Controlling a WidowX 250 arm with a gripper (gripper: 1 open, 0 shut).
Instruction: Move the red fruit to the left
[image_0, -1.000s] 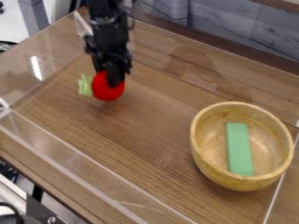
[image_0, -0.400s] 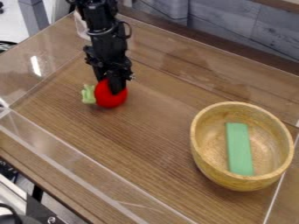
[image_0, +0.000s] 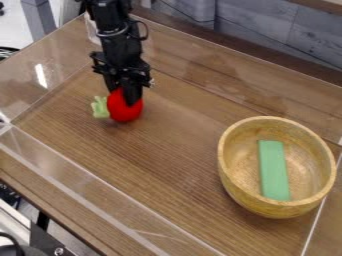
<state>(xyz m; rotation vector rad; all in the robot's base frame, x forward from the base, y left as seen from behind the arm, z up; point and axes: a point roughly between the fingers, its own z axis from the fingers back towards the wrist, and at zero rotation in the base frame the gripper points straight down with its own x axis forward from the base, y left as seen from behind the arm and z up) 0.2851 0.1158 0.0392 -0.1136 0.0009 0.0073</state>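
With the claw (image_0: 124, 92) clenched on the red fruit (image_0: 123, 106), well left of the bowl (image_0: 277, 166), I'd lower it gently onto the tabletop (image_0: 160, 170) before letting go.

tabletop (image_0: 147, 160): brown wood grain | clear walls (image_0: 80, 200) around edge | grey surface (image_0: 301, 35) behind, dim
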